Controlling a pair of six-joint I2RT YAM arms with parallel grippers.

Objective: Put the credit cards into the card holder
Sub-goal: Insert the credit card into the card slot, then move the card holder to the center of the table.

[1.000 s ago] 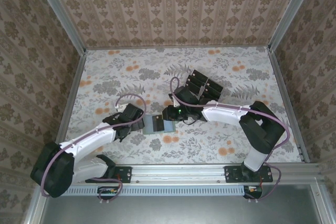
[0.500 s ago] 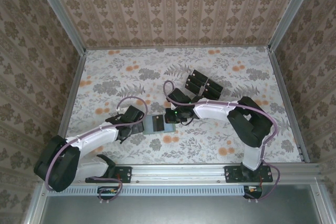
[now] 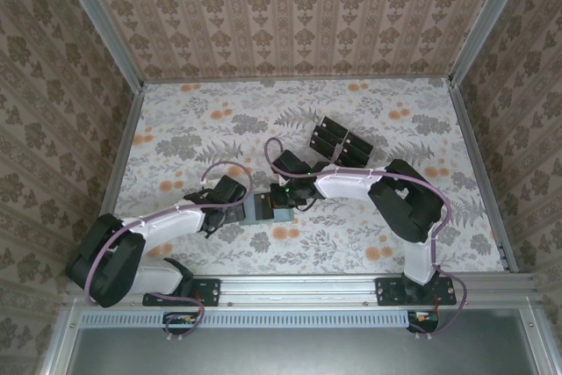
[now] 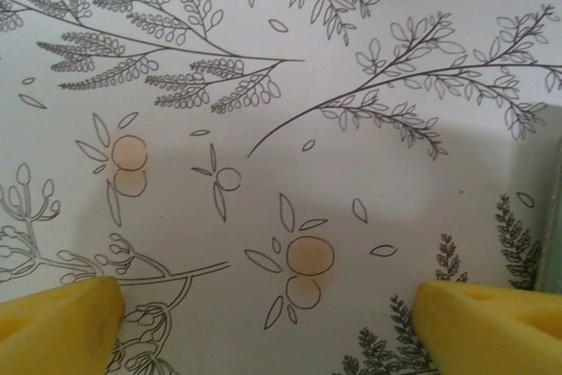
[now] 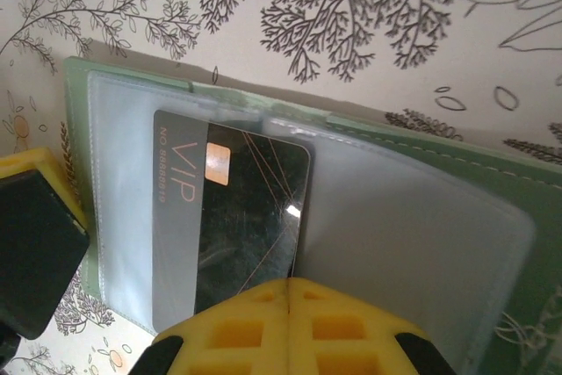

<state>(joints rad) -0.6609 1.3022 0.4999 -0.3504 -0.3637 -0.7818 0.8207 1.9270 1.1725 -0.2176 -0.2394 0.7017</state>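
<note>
Barely begun: 1 credit card [image 5: 237, 217] sits partway in the card holder [image 5: 439, 151], right gripper [image 5: 290, 305] shut at its 3 o'clock edge, left gripper [image 4: 268, 322] open at the holder's 9 o'clock, other cards [image 3: 341, 142] waiting at 1 o'clock.

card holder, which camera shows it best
Right wrist: the card holder lies open, a black card partly in its clear sleeve. Top external gives a small, distant green patch; left wrist, a green sliver at its right edge.

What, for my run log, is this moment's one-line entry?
left gripper open | right gripper shut | credit card partly in card holder
</note>
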